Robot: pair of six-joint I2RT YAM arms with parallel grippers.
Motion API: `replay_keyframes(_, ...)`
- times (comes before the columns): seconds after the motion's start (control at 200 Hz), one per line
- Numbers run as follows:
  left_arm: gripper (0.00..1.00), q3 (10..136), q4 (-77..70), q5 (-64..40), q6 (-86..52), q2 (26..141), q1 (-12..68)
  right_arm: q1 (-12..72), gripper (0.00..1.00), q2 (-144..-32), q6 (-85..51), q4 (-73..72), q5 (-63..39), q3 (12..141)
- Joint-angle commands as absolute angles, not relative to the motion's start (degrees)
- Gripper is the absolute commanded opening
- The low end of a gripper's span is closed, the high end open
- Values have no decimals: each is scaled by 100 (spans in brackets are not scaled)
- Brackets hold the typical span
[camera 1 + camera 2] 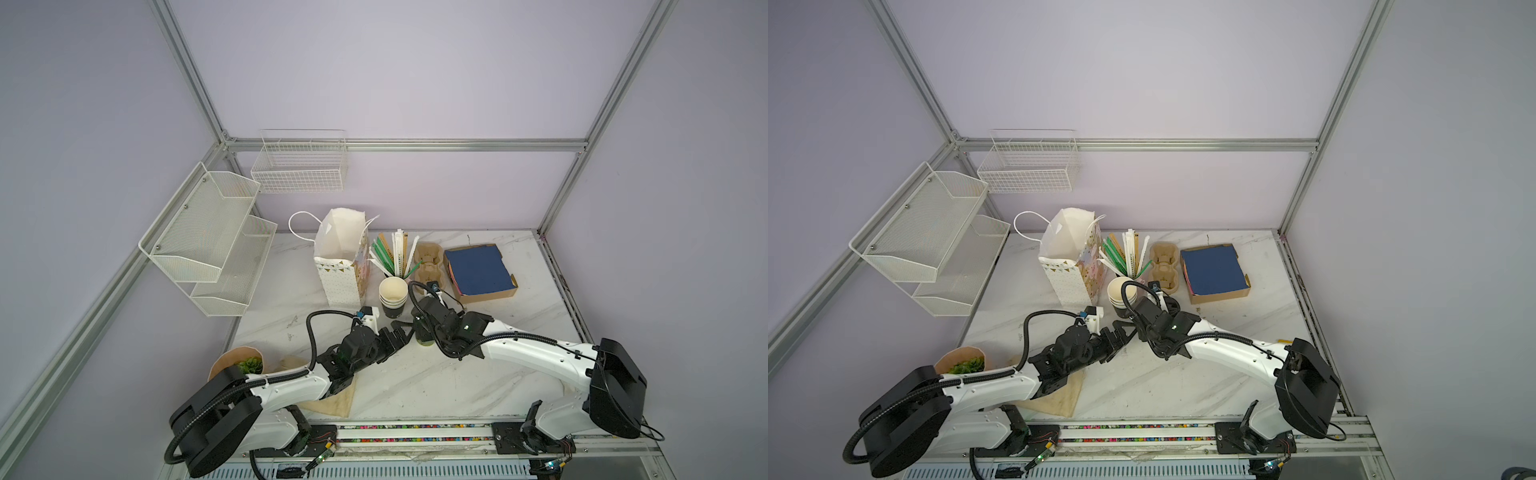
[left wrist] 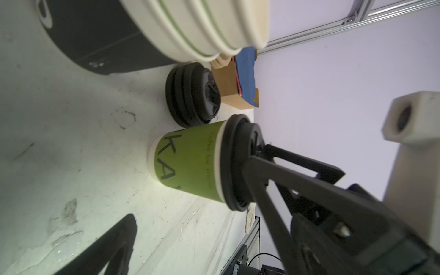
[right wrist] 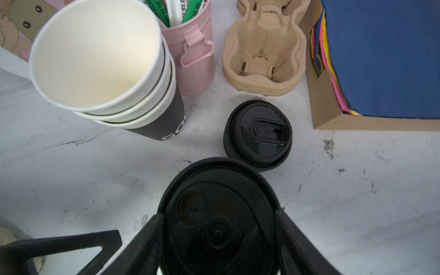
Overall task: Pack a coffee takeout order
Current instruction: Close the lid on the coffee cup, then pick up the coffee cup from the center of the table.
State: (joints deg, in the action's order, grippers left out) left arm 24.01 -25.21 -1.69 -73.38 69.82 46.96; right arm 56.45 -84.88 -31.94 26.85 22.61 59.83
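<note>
Where the two arms meet over the middle of the marble table point(image 1: 415, 386), the green cup point(image 1: 424, 336) point(image 2: 188, 162) stands upright on the bare surface with its black lid point(image 3: 214, 214) on. The right gripper point(image 3: 219, 217) comes down on it from above, its two fingers pressed against opposite sides of the lid's rim, so it is clamped on the lid. The left gripper point(image 1: 405, 330) sits just left of the cup with its jaws spread wide and nothing between them; the cup's green wall faces it across a small gap. Just beyond the cup, on the far side, lies a short stack of spare lids point(image 3: 258, 135) point(image 2: 192, 95), close to the cup but apart from it. Farther back, a stack of empty cups point(image 1: 393, 293) stands left of these, with a pink tin point(image 3: 192, 52) of wrapped sticks behind it. The pulp carrier point(image 1: 428, 266) point(image 3: 264, 54) rests empty at the far side, right of the tin. Right of the carrier, the navy napkin point(image 1: 478, 268) lies on top of a coloured pile in a cardboard box point(image 1: 490, 294). A white gift bag point(image 1: 340, 266) stands open at the far left.
</note>
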Motion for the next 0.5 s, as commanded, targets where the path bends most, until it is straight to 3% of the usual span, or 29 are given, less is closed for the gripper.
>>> replay_keyframes(0.0,100,3024,-1873,53,-6704,6693,4668,5838,67,-8960,-3601,3755,873,5759)
replay_keyframes(0.495,100,3602,100,901,-5746,5638,4348,5827,73,-8913,-3443,4001,1152,6291)
